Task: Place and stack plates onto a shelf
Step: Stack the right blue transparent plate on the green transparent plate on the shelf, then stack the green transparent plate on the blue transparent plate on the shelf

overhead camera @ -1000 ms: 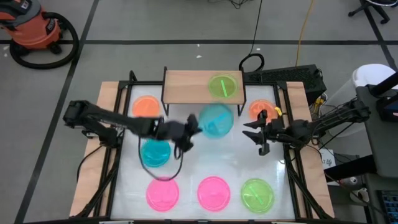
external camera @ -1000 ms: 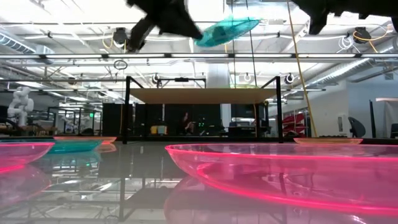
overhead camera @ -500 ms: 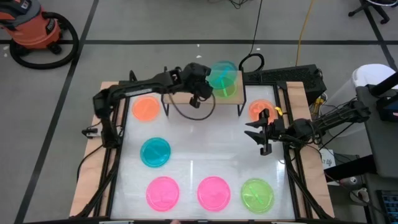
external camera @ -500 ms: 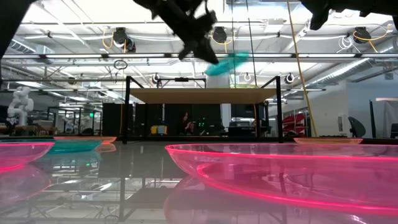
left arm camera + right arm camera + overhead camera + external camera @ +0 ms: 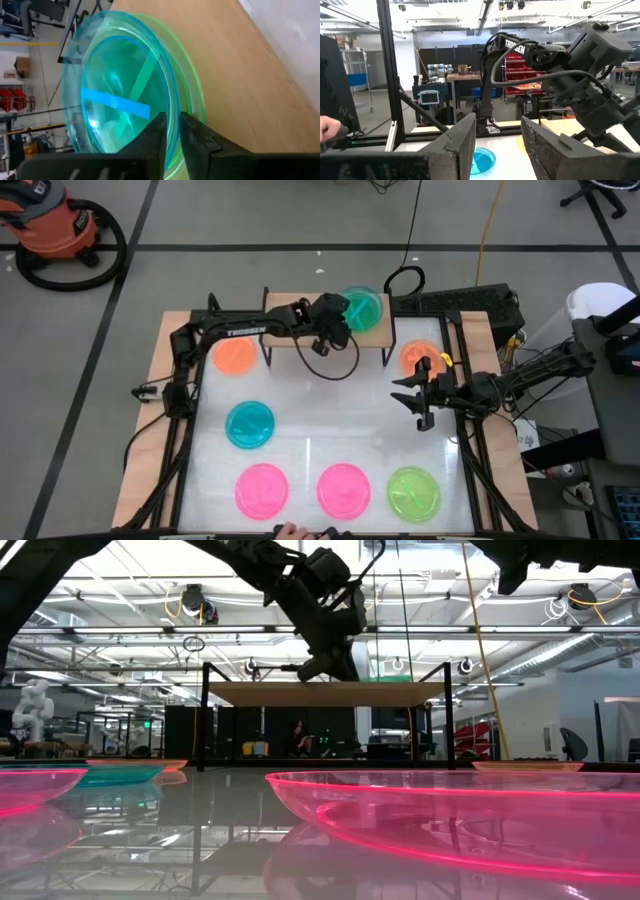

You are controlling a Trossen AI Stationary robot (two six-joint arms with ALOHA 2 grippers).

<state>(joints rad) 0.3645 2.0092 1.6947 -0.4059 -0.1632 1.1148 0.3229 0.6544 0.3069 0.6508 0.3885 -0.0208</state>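
High view: the left gripper (image 5: 341, 311) is seen over the right end of the shelf (image 5: 292, 319), in the upper middle of the frame, and it is opening around the rim of a cyan plate (image 5: 360, 304). In the left wrist view the two dark fingers (image 5: 155, 134) are slightly apart, on either side of the edge of this cyan plate (image 5: 117, 105), which lies directly over a green plate (image 5: 192, 97) resting on the wood of the shelf (image 5: 250, 75). The plate is being let go at the rim, probably so that it can settle flat into the one below and the fingers can be drawn away sideways. It seems that the stacking step is nearly finished; whether the two plates already touch cannot be told.

The right gripper (image 5: 421, 393) waits at the right of the frame, above the desk (image 5: 330, 430), with its fingers apart and nothing between them, near an orange plate (image 5: 415, 356).

On the desk other plates are waiting: an orange one (image 5: 236, 354) at the left of the shelf, a second cyan plate (image 5: 249, 424) at centre left, and along the bottom two pink plates (image 5: 262, 488) (image 5: 343, 488) and a green one (image 5: 413, 492). The left half of the shelf is free, probably kept for a second pile.
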